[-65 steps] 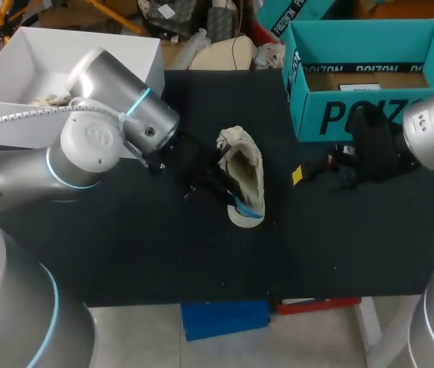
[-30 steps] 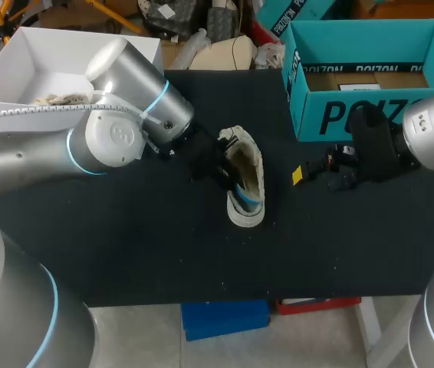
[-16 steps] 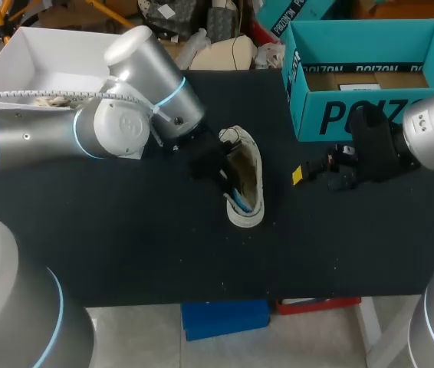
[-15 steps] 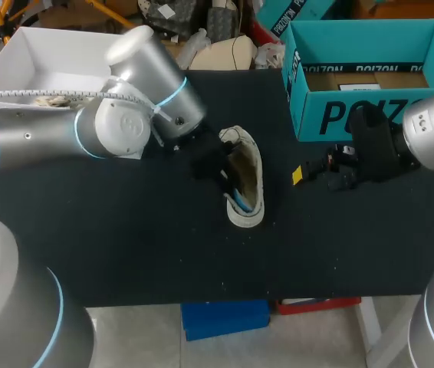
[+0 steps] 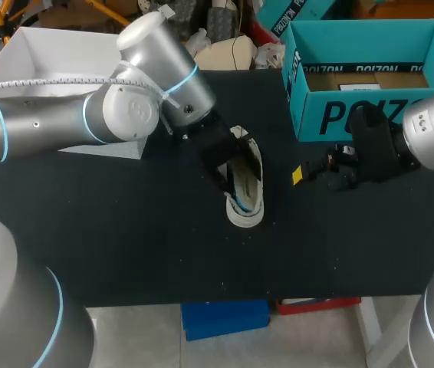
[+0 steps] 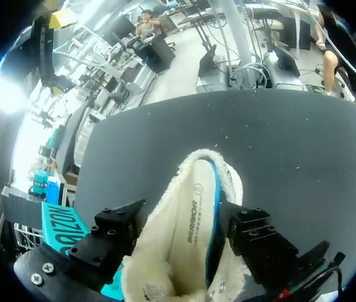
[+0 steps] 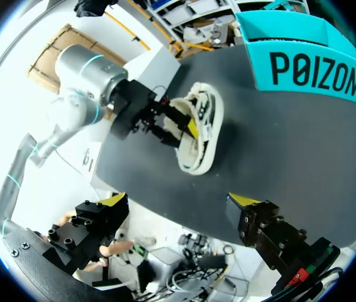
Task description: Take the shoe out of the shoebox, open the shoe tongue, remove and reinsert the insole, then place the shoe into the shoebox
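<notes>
Silver left arm point(image 5: 125, 115) slants down over shoe point(image 5: 248, 201).

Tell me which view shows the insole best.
Left wrist view: it looks straight into the shoe, showing the insole lengthwise. In head view the left gripper hides most of it; in right wrist view the shoe is too small to tell.

Your work surface is a table point(image 5: 125, 253) with a flat, matte black top that fills most of the head view. Its near edge runs straight across in front of you, and its far edge lies behind. From the left wrist view the same top looks dark grey, dotted with small pale specks. The light on it is soft and even. A white open box point(image 5: 41, 54) sits on the table's far left corner.
</notes>
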Controlling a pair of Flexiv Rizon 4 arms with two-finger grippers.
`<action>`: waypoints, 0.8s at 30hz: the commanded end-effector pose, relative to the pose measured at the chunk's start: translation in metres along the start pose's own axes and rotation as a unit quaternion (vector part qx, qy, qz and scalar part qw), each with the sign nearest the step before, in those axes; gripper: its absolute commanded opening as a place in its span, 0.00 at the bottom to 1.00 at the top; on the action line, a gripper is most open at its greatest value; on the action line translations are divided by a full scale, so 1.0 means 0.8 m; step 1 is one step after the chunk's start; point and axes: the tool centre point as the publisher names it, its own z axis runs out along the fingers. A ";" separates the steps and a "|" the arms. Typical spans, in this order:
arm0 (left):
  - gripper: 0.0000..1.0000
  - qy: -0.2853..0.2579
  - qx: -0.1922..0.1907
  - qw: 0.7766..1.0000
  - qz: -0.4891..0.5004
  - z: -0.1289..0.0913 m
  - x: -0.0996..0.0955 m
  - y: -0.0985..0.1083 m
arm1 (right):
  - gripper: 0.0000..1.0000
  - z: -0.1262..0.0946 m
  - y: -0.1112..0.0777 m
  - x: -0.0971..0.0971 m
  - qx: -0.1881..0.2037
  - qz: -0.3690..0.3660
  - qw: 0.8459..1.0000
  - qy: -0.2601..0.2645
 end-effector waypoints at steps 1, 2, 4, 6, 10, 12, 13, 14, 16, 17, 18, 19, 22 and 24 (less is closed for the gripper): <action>1.00 -0.010 -0.007 1.000 0.010 -0.036 -0.010 -0.022 | 1.00 0.000 0.000 0.001 0.000 0.000 1.000 -0.001; 1.00 -0.019 -0.005 1.000 0.010 -0.040 -0.016 -0.025 | 1.00 0.000 0.000 0.001 0.000 0.000 1.000 -0.001; 0.65 -0.026 -0.009 0.999 0.018 -0.045 -0.026 -0.030 | 1.00 0.000 0.000 0.001 0.000 0.000 1.000 -0.001; 0.00 0.024 -0.048 0.997 0.060 -0.046 -0.032 -0.033 | 1.00 0.000 0.000 0.001 0.000 0.000 1.000 -0.001; 0.00 0.095 -0.073 0.988 0.102 -0.040 -0.031 -0.037 | 1.00 0.000 0.000 0.001 0.000 0.000 1.000 -0.001; 0.00 0.127 -0.077 0.983 0.108 -0.035 -0.025 -0.036 | 1.00 0.000 0.000 0.001 0.000 0.000 1.000 -0.001; 0.00 0.141 -0.079 0.981 0.110 -0.032 -0.021 -0.036 | 1.00 0.000 0.000 0.001 0.000 0.000 1.000 -0.001; 0.00 0.153 -0.080 0.979 0.107 -0.030 -0.017 -0.035 | 1.00 0.000 0.000 0.001 0.000 0.000 1.000 -0.001; 0.00 0.169 -0.080 0.977 0.103 -0.024 -0.008 -0.033 | 1.00 0.000 0.000 0.001 0.000 0.000 1.000 -0.001; 0.00 0.176 -0.079 0.976 0.099 -0.022 -0.004 -0.035 | 1.00 0.000 0.000 0.001 0.000 0.000 1.000 -0.001; 0.00 0.184 -0.078 0.975 0.097 -0.018 0.002 -0.033 | 1.00 0.000 0.000 0.001 0.000 0.000 1.000 -0.001; 0.00 0.189 -0.077 0.974 0.094 -0.014 0.007 -0.032 | 1.00 0.000 0.000 0.001 0.000 0.000 1.000 -0.001; 0.00 0.198 -0.072 0.974 0.088 -0.004 0.016 -0.030 | 1.00 0.000 0.000 0.001 0.000 0.000 1.000 -0.001; 0.00 0.202 -0.068 0.973 0.085 0.003 0.021 -0.029 | 1.00 0.000 0.000 0.001 0.000 0.000 1.000 -0.001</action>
